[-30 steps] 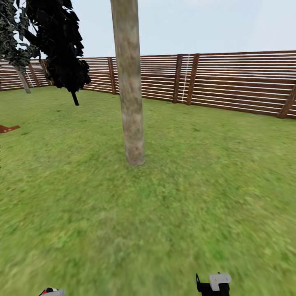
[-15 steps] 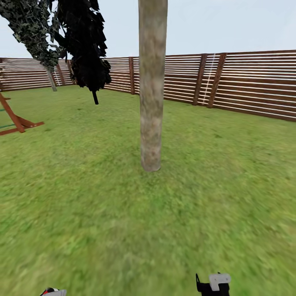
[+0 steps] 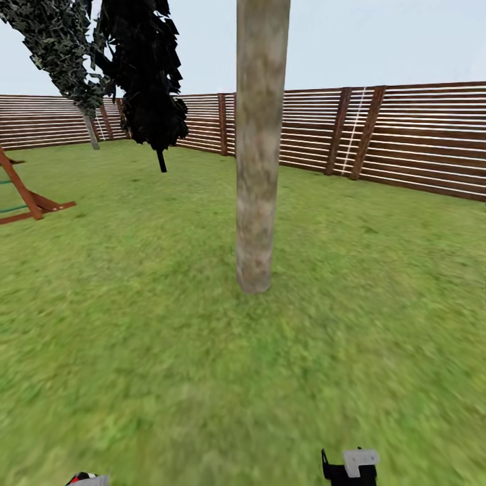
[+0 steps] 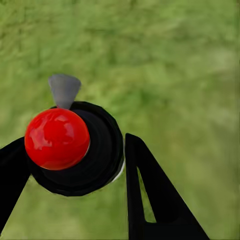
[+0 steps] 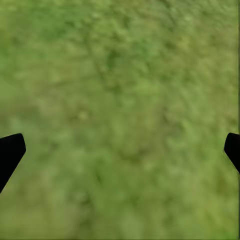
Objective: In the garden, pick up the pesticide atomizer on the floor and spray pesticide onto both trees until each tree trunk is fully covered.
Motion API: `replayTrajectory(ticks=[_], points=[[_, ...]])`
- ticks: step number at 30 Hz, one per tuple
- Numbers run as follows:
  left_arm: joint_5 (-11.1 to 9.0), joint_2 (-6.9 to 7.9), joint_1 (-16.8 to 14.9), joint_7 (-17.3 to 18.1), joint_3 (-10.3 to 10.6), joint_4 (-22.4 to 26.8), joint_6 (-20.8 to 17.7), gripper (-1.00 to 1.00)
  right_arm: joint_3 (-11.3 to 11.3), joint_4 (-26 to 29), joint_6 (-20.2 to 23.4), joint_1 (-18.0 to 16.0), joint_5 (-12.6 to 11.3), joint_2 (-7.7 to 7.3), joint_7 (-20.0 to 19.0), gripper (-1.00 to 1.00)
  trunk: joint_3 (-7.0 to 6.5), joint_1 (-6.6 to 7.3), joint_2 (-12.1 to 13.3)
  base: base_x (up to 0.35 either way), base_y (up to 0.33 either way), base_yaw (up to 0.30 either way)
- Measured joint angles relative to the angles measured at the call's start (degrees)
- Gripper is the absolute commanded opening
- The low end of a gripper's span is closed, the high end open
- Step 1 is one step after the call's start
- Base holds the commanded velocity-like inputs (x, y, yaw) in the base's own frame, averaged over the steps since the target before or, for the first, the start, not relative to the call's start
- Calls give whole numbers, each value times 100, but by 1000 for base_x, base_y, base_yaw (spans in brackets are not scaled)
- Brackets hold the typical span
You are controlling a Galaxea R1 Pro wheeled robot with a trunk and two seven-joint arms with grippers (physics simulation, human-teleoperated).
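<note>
Pesticide atomizer (image 4: 75,150): red ball cap on a black round body with a grey nozzle tip, seen in the left wrist view sitting between the two black fingers of the left hand (image 4: 75,165); a sliver of its red and white top also shows at the lower edge of the head view.
Left hand: closed around the atomizer's body, holding it off the grass.
Right hand (image 5: 120,150): spread wide, only the two fingertips showing at the edges of the right wrist view, nothing between them but grass.
Tree trunk (image 3: 260,155): mottled grey-brown column, upright, now near the middle of the head view and a little larger than a second ago.
What changed: the whole head view has swung and advanced, so the camera has moved, not the tree; a red-brown wooden frame (image 3: 30,196) has come into sight at the left.
Surroundings: lawn floor (image 3: 378,304), slatted brown fence (image 3: 418,135), black-leaved cypress (image 3: 145,74) behind.
Meaning for the task: pickup looks done; the robot appears to be lining up on the first trunk. No spray visible yet.
</note>
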State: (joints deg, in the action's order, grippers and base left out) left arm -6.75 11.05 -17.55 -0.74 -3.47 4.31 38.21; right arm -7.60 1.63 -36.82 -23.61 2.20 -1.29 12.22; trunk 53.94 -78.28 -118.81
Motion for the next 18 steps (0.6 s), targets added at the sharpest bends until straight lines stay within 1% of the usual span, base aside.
replayTrajectory(ticks=[4,7,15,16,17,18], points=[[-18,53,0,-7,5,-2,28,-100,-3,1,1,0,-5,2,3,100,-6,0,0,340,0,-70],[-53,49,0,-1,17,-5,29,-100,-5,3,7,0,-10,54,3,100,-6,0,0,340,-20,-6],[-47,41,0,26,40,0,28,-100,-12,38,18,-1,-14,78,-11,100,-7,-1,0,312,-114,0],[-17,49,0,53,60,2,25,-100,-24,47,21,-1,-10,77,-17,100,-7,-1,0,287,-144,0],[285,77,-66,223,217,12,-17,-100,-369,171,15,-3,142,57,-24,100,-7,-1,0,286,-144,0],[515,88,-77,413,362,12,-53,-100,-583,376,16,-5,252,28,-24,100,-7,-1,0,286,-145,0]])
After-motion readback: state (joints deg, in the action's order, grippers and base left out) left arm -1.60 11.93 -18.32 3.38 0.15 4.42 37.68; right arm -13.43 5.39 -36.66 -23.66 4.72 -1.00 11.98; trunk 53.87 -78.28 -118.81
